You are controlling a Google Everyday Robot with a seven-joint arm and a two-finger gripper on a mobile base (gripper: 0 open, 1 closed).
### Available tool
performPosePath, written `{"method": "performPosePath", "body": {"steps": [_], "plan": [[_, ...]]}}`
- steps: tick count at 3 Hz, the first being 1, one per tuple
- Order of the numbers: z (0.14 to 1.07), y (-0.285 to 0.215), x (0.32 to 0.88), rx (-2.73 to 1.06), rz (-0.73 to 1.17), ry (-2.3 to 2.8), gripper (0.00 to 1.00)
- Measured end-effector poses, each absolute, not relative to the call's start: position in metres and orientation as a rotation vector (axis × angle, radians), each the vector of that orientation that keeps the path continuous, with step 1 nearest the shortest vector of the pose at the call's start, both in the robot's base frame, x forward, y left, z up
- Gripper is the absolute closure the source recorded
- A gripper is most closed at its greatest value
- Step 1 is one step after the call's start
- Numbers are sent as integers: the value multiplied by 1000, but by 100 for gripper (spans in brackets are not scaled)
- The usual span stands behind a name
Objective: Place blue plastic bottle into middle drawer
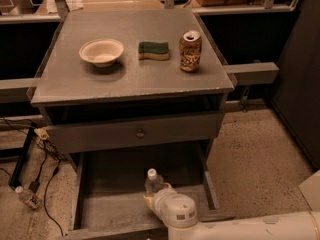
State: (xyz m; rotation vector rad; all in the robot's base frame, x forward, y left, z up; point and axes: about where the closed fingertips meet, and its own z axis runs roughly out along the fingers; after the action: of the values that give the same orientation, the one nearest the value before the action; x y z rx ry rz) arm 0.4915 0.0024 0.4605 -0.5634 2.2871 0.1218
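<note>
Since the white wrist housing blocked most of the view, only the cap and upper body of the bottle [152, 180] showed. It was upright inside the pulled-out middle drawer [107, 204], right of centre and about midway front to back. End effector [156, 193] was down in that drawer, yellowish fingers [148, 200] clamped on the bottle from either side. Couldn't tell whether the bottle base was touching the drawer floor, as the wrist hid it. Arm [240, 228] entered from the lower right, over the drawer's front edge. Upper drawer [95, 135] was closed, round knob [140, 133] at centre. On the bench [130, 81]: white bowl [101, 52] at left, green-and-yellow sponge [153, 50] in the middle, and opened brown-gold can [190, 51] upright at right, all apart from each other in a rough row. On the speckled floor left of the cabinet: black cables [47, 169] and a small clear bottle [27, 197] lying on its side, well apart from the drawer.
</note>
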Motion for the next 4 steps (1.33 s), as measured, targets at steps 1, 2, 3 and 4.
{"method": "performPosePath", "body": {"steps": [1, 2, 3, 4], "plan": [[447, 1, 485, -556, 152, 2299, 100], [439, 2, 482, -553, 181, 2300, 100], [438, 6, 488, -557, 207, 2284, 100], [438, 9, 491, -557, 223, 2273, 100]]}}
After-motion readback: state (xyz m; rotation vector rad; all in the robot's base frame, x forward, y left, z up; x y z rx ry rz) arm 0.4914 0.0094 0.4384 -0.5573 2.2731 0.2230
